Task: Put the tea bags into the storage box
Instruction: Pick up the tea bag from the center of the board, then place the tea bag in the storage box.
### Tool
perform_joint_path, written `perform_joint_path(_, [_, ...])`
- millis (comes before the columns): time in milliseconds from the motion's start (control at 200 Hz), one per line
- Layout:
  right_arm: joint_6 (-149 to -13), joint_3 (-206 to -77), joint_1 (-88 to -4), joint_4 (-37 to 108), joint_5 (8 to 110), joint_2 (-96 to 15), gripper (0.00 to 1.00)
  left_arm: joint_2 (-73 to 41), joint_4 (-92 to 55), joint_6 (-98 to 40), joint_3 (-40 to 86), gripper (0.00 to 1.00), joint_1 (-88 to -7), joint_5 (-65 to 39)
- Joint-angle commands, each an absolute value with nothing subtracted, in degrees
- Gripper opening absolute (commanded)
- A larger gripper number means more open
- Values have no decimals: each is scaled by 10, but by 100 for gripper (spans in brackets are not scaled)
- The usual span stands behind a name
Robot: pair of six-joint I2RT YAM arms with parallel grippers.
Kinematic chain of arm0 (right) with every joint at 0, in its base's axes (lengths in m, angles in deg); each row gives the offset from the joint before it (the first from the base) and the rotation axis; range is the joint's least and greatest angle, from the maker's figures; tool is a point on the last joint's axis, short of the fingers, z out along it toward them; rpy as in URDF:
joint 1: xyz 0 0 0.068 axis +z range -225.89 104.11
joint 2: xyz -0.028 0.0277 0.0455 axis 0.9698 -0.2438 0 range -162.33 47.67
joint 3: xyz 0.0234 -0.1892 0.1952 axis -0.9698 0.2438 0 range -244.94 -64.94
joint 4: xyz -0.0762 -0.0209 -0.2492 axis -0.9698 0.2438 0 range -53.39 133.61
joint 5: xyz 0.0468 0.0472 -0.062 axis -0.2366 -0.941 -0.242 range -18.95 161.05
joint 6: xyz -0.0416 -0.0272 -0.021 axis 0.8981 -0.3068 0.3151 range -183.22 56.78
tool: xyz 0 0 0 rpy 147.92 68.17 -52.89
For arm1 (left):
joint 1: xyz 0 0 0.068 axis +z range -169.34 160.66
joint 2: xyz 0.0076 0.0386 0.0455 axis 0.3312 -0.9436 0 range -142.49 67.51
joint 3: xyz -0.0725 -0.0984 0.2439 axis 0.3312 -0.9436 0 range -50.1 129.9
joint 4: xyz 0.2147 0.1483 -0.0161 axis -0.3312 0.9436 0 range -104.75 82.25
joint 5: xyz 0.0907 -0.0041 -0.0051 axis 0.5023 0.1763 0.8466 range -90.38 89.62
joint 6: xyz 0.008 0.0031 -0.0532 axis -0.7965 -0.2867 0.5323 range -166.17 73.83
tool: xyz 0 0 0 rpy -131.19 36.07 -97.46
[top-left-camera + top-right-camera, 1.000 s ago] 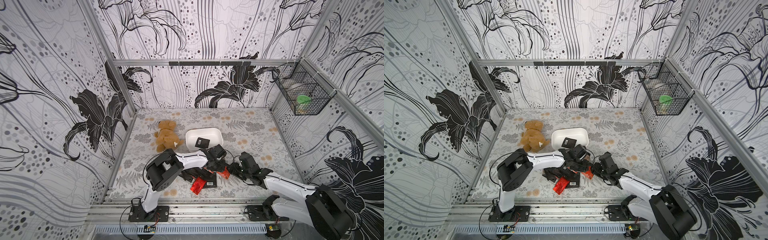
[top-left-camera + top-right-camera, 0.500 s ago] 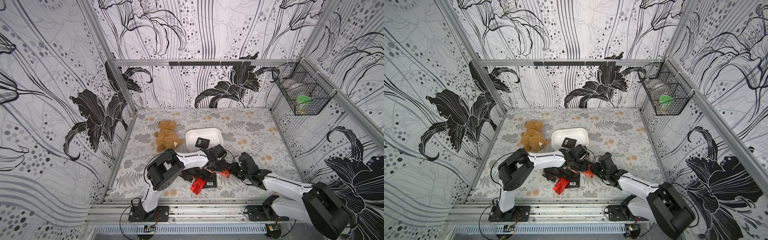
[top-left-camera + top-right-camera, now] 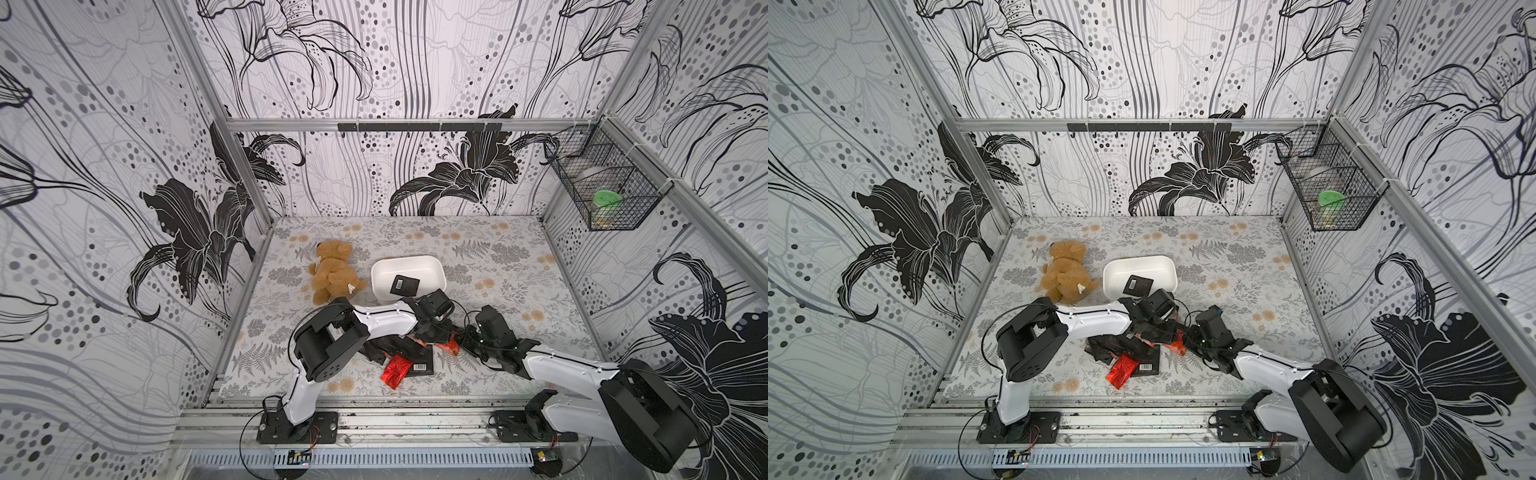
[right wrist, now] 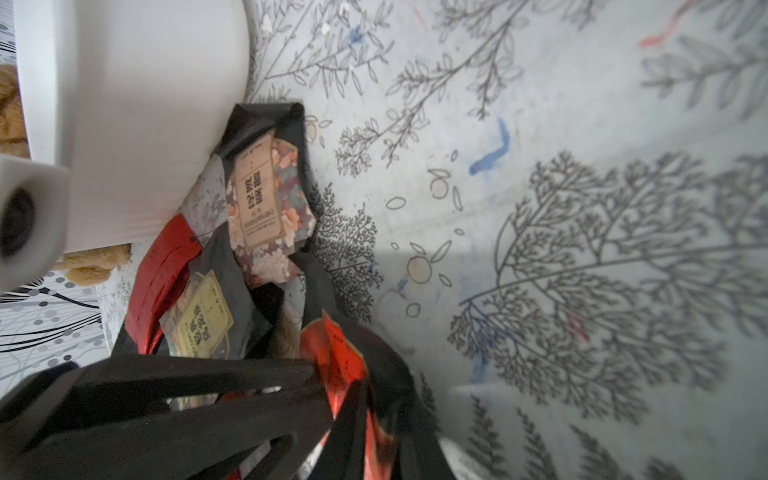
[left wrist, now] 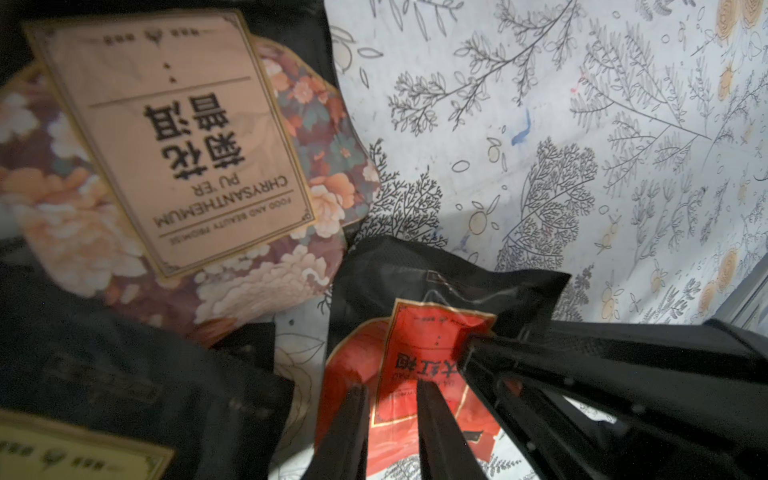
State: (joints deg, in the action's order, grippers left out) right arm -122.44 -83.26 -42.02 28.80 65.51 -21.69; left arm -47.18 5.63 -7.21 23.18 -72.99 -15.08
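The white storage box [image 3: 432, 266] stands mid-table with one black tea bag [image 3: 404, 285] inside. A heap of tea bags [image 3: 399, 353] lies in front of it, a red foil one [image 3: 395, 370] nearest the front edge. Both grippers meet at the heap's right end. My right gripper [image 4: 380, 419] is shut on the edge of an orange-red tea bag [image 4: 345, 353]. My left gripper [image 5: 392, 386] hovers over that same tea bag [image 5: 415, 353], fingers a little apart, nothing clamped between them. A floral tea bag [image 5: 174, 137] lies beside it.
A brown teddy bear [image 3: 332, 274] lies just left of the box. A black wire basket [image 3: 602, 195] hangs on the right wall. The box wall [image 4: 145, 104] stands close behind the heap in the right wrist view.
My right gripper's jaws have closed onto the orange-red tea bag. The left jaws have narrowed slightly. Both arms stay nearly where they were.
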Motion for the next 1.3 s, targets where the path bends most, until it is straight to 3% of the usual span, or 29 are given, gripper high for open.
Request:
perform_joint_path(0, [-1215,-833,-416,319,671,-211,10,-479,71,-84,226,24,-736,-166])
perform_joint_path(110, [-1206,-843,-416,344,679,-197,0,-459,56,-84,221,24,-736,-179])
perform_joint_path(220, [-1186,-861,-417,381,693,-185,0,-428,42,-87,218,32,-735,-189])
perform_joint_path(375, [-1129,-929,-417,506,752,-180,0,-366,34,-111,223,54,-716,-159])
perform_joint_path(536, [-1080,-988,-416,587,821,-155,0,-281,4,-100,181,66,-678,-117])
perform_joint_path(761, [-993,-1135,-417,602,805,-173,0,-189,38,-107,168,100,-635,78])
perform_joint_path(916, [-959,-1257,-417,589,770,-269,0,-139,-3,-51,108,97,-560,53])
perform_joint_path(1297, [-931,-1466,-424,553,743,-524,0,-117,-23,-56,91,97,-534,82])
